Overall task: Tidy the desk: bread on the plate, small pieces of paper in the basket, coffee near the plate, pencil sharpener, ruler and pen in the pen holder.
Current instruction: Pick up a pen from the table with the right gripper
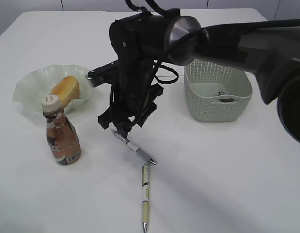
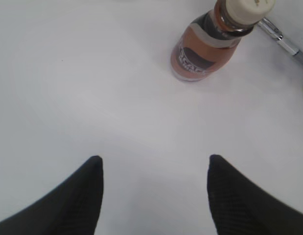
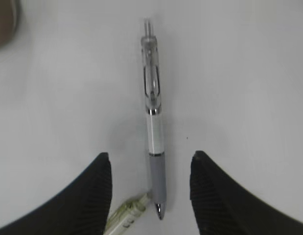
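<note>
A white pen with a grey grip lies on the table, also in the right wrist view. My right gripper is open just above it, one finger on each side of the grip. A cream-green pen lies beside its tip. The bread sits on the pale wavy plate. The coffee bottle stands upright in front of the plate. My left gripper is open and empty over bare table. Pen holder, sharpener and ruler are out of view.
A pale green basket stands at the right with small dark scraps inside. My right arm reaches across the middle of the table. The white pen's clip end shows by the bottle in the left wrist view.
</note>
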Controlling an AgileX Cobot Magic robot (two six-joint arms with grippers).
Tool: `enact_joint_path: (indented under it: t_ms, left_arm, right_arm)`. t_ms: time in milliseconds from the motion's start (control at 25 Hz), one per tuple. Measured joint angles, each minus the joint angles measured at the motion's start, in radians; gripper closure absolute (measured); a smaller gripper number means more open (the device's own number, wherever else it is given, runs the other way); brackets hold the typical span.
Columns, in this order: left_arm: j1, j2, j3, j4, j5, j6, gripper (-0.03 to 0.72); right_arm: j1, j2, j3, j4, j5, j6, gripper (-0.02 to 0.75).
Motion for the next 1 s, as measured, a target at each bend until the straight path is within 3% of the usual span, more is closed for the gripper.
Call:
enact_joint_path:
  t_ms: [360,1000]
  left_arm:
    - [0.0,0.0,0.0,0.0,0.0,0.0,0.202]
    - [0.0,0.0,0.0,0.0,-0.002,0.0,0.202]
  right_arm:
    - [0.0,0.123,-0.168,0.009,0.035,-0.002,0.363]
    - [-0.003,0.172,-0.18,0.015,0.01,-0.002,0.367]
